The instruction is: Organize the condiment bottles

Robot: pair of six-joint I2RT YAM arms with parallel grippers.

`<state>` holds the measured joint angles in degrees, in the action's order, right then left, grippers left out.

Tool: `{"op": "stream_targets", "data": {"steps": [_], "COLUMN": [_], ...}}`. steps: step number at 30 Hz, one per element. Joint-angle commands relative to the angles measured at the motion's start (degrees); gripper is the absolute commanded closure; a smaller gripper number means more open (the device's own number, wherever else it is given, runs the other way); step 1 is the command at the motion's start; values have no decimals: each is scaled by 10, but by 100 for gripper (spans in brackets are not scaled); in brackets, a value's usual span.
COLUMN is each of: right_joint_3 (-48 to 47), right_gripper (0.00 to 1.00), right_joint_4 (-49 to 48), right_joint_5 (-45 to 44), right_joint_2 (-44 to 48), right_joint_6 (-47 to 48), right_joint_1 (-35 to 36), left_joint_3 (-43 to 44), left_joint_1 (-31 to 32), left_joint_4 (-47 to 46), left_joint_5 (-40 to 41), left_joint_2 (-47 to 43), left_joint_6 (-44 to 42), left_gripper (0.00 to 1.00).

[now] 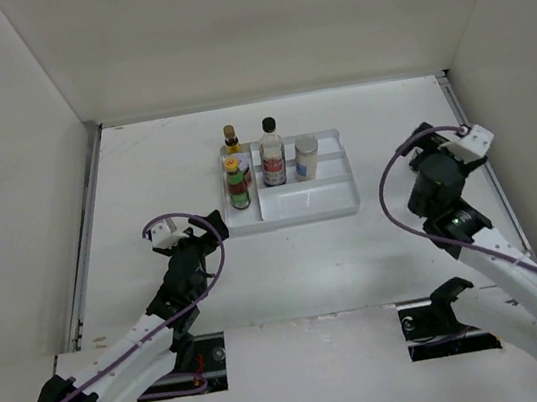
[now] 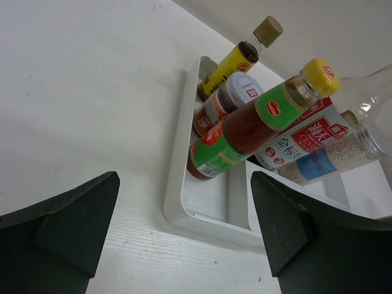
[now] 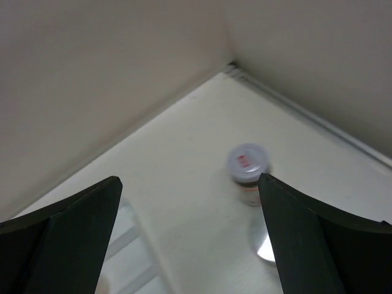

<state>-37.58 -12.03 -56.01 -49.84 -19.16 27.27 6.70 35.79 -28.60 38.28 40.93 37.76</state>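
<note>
right claw (image 3: 188,184) spread wide, nothing in it. jar (image 3: 247,166) upright on bench (image 3: 177,153) ahead, apart from both fingers, lying right of the mid-line toward the right finger, near the back corner. judged best: shift right to centre the lid, drop low, close on the body under the lid, lift straight, carry to tray (image 1: 309,203). left claw (image 2: 184,184) spread, empty, facing tray with five bottles (image 2: 245,122).

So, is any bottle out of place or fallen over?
One silver-lidded jar stands alone on the table near the far corner, outside the white tray that holds the other bottles. All stand upright; nothing looks spilled.
</note>
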Motion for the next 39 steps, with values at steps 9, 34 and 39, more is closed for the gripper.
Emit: {"op": "stream_targets", "data": {"steps": [9,34,39], "right_joint_3": [34,-22,-65], "right_gripper": [0,47,46], "right_joint_4": [210,149,15], "right_joint_5": [-9,41,101], "right_joint_2": [-28,-24,-92], "right_joint_6": [-107,-88,-44], "right_joint_1": [-110,-35,23], "left_joint_3": [-1,0,1], "left_joint_1": [3,5,5], "left_joint_4": [-29,-34,-37], "left_joint_5": [-7,-7,-7], "left_joint_2": [2,17,22], "left_joint_6": [5,7,8], "left_gripper": [11,10,10]}}
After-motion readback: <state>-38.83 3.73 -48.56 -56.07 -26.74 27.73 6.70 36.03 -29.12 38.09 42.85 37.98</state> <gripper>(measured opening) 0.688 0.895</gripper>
